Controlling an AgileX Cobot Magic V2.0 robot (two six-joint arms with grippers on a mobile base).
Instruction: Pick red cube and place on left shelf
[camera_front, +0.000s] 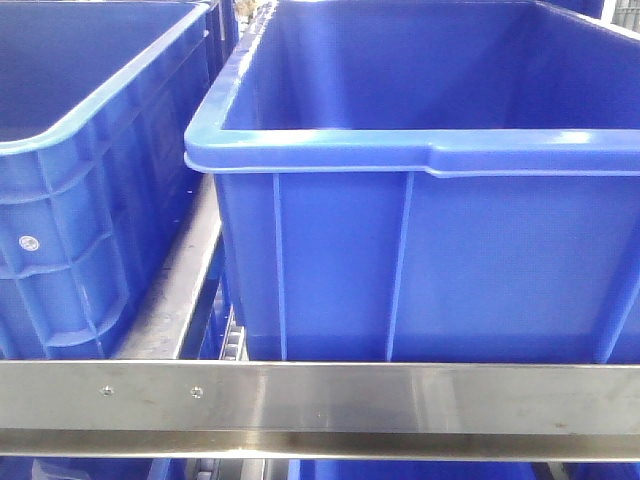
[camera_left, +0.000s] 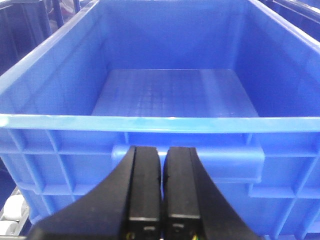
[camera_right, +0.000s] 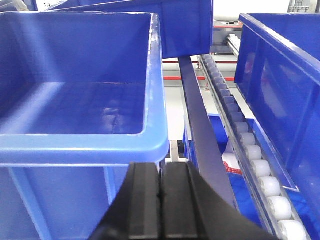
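The red cube is not in view. The left shelf shows in the front view as a brushed steel front rail (camera_front: 320, 395) carrying large blue crates (camera_front: 420, 250). My left gripper (camera_left: 163, 150) is shut and empty, just in front of the near wall of an empty blue crate (camera_left: 170, 95). My right gripper (camera_right: 161, 167) is shut and empty, below the near right corner of another empty blue crate (camera_right: 80, 135). Neither gripper shows in the front view.
A second blue crate (camera_front: 80, 200) stands at the left on the rack. In the right wrist view a steel divider rail (camera_right: 197, 120) and a row of white rollers (camera_right: 250, 150) run back beside a further blue crate (camera_right: 285, 75). Something red and white (camera_right: 231, 167) lies below the rollers.
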